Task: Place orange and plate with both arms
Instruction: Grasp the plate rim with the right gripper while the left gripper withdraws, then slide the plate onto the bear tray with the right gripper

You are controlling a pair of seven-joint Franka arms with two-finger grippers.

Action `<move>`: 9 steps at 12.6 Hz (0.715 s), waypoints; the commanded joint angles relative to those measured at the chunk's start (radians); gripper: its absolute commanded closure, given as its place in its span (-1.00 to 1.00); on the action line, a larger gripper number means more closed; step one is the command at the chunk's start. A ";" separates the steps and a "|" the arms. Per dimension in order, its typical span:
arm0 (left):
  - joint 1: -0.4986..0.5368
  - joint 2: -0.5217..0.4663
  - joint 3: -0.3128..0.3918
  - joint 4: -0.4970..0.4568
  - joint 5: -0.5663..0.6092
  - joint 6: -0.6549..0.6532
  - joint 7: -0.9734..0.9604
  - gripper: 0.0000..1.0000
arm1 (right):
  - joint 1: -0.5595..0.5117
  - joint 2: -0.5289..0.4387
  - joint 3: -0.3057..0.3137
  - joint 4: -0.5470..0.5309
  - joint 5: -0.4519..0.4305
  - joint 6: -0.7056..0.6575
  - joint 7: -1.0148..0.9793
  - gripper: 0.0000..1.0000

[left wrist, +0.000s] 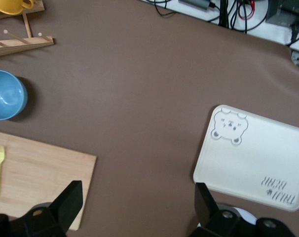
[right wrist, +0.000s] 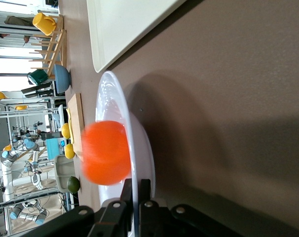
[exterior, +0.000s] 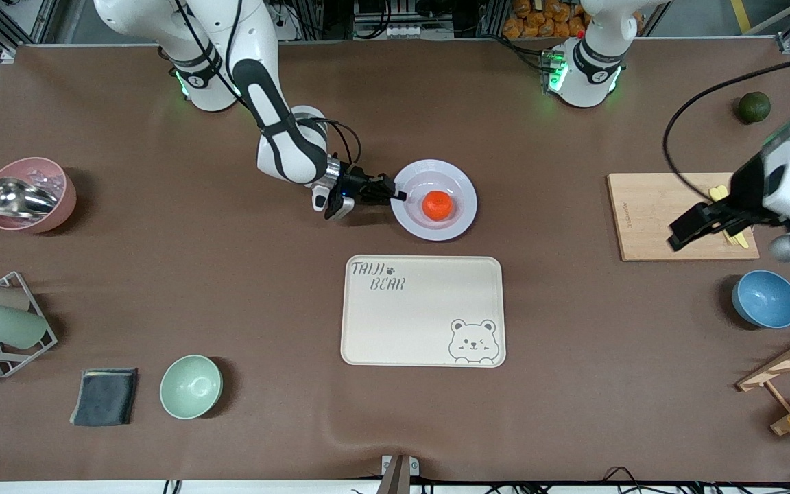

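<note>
While the orange (exterior: 437,205) is sitting in the well of the plate (exterior: 456,180), you are seeing the right gripper (exterior: 398,195) pinching that plate's rim at the edge toward the right arm's end of the table; in the right wrist view its fingers (right wrist: 145,192) are closing together on the thin white rim, with the orange (right wrist: 106,152) just beside them on the plate (right wrist: 139,143). Plate and orange are lying farther from the front camera than the bear tray (exterior: 424,310), and near it. Your left gripper (exterior: 700,225) is hanging over the wooden board (exterior: 649,218) at the left arm's end of the table, moving; its fingers (left wrist: 65,202) are standing wide apart with nothing between them; the blue bowl (exterior: 765,298) is sitting nearer the front camera than that board.
</note>
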 commanded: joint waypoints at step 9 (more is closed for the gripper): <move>-0.127 -0.119 0.250 -0.074 -0.059 -0.144 0.251 -1.00 | 0.000 -0.092 -0.006 0.073 0.177 0.008 0.087 1.00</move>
